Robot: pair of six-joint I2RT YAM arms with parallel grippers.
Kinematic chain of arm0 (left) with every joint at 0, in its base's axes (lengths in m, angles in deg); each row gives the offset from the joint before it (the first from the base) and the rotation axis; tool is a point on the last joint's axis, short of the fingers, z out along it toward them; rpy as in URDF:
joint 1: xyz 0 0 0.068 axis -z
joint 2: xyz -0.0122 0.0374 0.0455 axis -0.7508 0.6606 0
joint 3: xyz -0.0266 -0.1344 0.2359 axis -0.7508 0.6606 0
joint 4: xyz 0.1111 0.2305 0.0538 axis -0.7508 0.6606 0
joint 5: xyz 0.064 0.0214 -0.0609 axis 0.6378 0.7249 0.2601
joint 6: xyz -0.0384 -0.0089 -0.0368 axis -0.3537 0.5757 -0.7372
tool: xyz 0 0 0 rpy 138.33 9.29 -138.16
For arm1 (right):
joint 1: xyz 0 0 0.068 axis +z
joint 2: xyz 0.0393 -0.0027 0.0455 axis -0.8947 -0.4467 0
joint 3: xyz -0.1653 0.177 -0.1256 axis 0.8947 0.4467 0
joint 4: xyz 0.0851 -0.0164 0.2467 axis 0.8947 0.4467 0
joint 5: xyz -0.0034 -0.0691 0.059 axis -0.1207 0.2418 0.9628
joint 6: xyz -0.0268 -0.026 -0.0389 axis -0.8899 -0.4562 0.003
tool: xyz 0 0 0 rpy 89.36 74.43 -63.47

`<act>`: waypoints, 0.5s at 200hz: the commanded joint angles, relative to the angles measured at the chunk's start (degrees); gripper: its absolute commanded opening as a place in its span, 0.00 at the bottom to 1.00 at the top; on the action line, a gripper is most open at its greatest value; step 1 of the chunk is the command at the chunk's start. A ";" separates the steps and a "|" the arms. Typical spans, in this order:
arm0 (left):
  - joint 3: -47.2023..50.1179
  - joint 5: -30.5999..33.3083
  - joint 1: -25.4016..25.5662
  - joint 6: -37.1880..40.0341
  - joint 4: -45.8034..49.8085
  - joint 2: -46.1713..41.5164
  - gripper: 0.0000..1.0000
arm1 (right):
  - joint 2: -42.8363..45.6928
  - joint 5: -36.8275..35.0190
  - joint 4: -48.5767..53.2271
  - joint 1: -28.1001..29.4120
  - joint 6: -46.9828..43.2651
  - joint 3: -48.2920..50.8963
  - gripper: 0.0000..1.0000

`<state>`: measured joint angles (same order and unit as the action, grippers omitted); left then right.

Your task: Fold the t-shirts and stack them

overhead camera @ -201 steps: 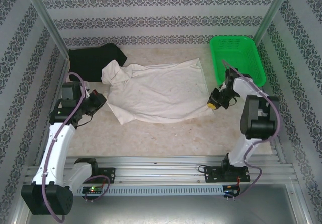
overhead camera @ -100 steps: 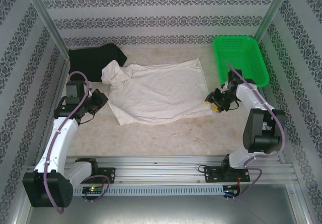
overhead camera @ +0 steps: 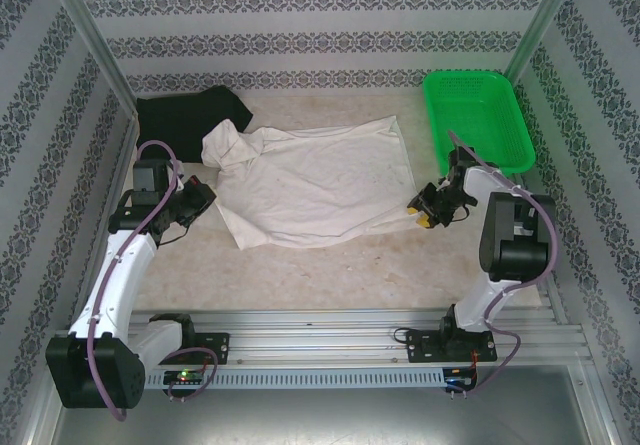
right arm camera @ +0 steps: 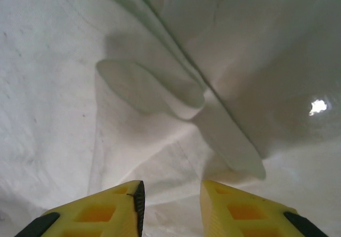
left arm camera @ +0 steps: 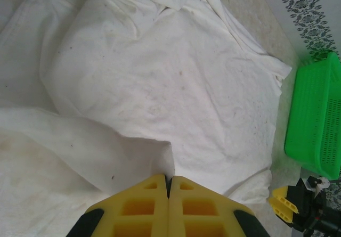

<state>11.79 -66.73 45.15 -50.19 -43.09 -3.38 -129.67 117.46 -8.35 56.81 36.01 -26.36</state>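
The cream t-shirt (overhead camera: 315, 180) lies spread across the middle of the table, its left part bunched; it also shows as cream t-shirt (left arm camera: 160, 82) and cream t-shirt (right arm camera: 80, 88). The black t-shirt (overhead camera: 185, 120) lies crumpled at the back left, partly under the cream one. My left gripper (overhead camera: 207, 193) is at the shirt's left edge, and the left gripper (left arm camera: 169, 179) is shut with a raised fold of cream cloth running into its tips. My right gripper (overhead camera: 421, 209) is at the shirt's right front corner; the right gripper (right arm camera: 171, 191) is open, low over a folded flap of cloth.
A green mesh basket (overhead camera: 478, 120) stands at the back right, close behind the right arm; the basket (left arm camera: 314, 125) also shows in the left wrist view. Patterned walls and metal posts enclose the table. Bare tabletop (overhead camera: 330, 270) lies in front of the shirt.
The basket has shifted slightly right. The right gripper has settled lower at the shirt's right corner, its arm drawn in. The left gripper has edged in toward the shirt's left edge.
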 commanded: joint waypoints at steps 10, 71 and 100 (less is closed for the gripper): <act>0.97 -0.37 -0.45 0.15 -2.07 -0.50 0.00 | -2.87 -0.57 -1.57 -0.53 1.28 -2.17 0.34; 1.31 -0.38 -0.45 -0.10 -1.85 -0.97 0.00 | -4.77 -0.68 -2.09 -0.55 1.28 -1.81 0.33; 1.38 0.06 -0.45 0.03 -1.32 -1.19 0.00 | -3.80 -0.41 -1.06 -0.55 0.90 -1.57 0.33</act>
<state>12.69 -66.73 45.15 -50.19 -43.13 -3.38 -134.33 117.48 -10.62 56.81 36.43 -27.60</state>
